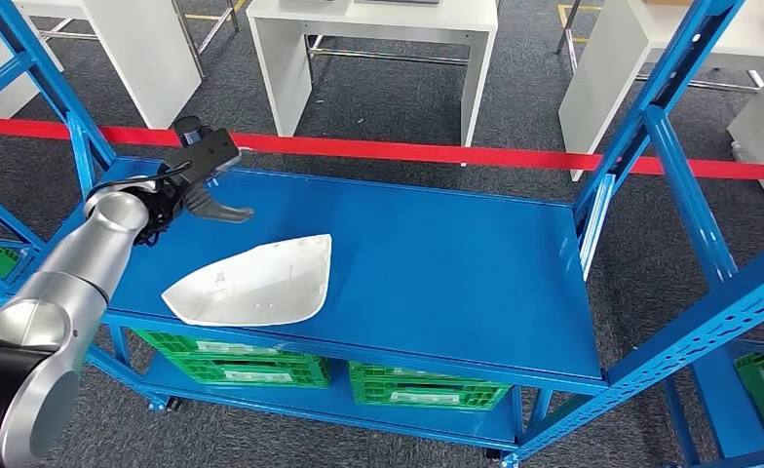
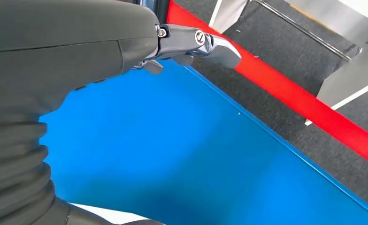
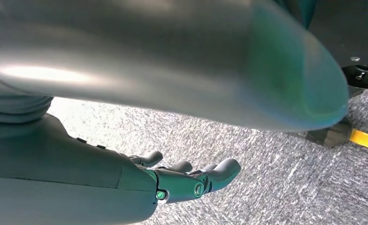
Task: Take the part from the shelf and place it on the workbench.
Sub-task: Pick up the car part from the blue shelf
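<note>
One white part (image 1: 254, 285) on shelf (image 1: 437, 263) — near, seemingly apart from, left hand (image 1: 201, 185).

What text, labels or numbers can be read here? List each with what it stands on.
No text here can be read.
White labels on the green crates under the blue shelf: too small and blurred to read.
Faint marks on the white part: not legible.
Nothing is printed on the left hand or the right hand.
</note>
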`<state>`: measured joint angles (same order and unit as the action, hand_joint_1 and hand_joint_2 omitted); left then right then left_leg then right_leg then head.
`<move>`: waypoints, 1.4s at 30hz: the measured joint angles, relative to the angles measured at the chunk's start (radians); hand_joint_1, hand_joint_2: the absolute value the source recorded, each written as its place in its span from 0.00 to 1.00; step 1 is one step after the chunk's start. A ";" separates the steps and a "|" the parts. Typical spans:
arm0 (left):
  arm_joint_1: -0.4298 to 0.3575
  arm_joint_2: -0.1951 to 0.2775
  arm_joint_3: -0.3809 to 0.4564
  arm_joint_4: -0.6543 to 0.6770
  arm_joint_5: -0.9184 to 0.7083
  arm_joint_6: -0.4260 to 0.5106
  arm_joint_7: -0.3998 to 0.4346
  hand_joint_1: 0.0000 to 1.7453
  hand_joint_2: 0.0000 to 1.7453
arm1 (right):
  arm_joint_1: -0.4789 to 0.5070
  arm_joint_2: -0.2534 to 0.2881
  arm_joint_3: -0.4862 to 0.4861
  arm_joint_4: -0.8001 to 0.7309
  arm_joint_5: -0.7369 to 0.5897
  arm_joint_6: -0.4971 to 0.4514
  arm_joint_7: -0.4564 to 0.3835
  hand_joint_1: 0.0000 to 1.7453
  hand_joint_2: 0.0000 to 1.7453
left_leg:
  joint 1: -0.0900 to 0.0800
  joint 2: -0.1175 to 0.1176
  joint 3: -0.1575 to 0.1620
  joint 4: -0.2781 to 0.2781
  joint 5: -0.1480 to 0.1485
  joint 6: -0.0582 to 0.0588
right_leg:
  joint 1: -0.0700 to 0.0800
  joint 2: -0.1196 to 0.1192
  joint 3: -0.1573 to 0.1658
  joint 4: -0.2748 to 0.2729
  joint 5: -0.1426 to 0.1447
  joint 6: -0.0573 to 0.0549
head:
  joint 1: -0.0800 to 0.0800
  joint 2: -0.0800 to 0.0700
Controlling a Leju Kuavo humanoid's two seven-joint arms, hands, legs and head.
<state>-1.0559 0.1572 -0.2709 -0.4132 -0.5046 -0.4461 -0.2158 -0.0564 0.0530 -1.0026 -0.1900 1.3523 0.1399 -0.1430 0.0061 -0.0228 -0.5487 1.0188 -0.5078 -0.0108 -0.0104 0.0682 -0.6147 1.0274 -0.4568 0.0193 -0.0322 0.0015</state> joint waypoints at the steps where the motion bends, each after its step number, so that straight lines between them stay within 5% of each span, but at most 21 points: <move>1: -0.012 0.001 -0.004 0.002 0.003 -0.011 0.011 0.00 1.00 | 0.000 0.000 0.000 0.000 0.000 0.001 0.001 0.00 0.00 | 0.000 0.000 0.000 0.000 0.000 0.000 | 0.000 0.000 0.000 0.000 0.000 0.000 | 0.000 0.000; 13: -0.067 0.002 -0.054 0.065 0.031 -0.066 0.081 0.00 1.00 | -0.007 0.000 0.003 0.000 0.007 0.020 0.022 0.00 0.00 | 0.000 0.000 0.000 0.000 0.000 0.000 | 0.000 0.000 0.000 0.000 0.000 0.000 | 0.000 0.000; 42: 0.058 -0.037 -0.114 0.101 0.081 -0.013 0.031 0.00 1.00 | -0.002 0.000 0.024 0.000 0.021 0.023 0.023 0.00 0.00 | 0.000 0.000 0.000 0.000 0.000 0.000 | 0.000 0.000 0.000 0.000 0.000 0.000 | 0.000 0.000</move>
<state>-0.9975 0.1197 -0.3846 -0.3119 -0.4235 -0.4592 -0.1846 -0.0583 0.0534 -0.9789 -0.1900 1.3731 0.1631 -0.1196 0.0060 -0.0228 -0.5488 1.0184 -0.5079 -0.0108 -0.0105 0.0682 -0.6152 1.0273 -0.4569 0.0193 -0.0323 0.0015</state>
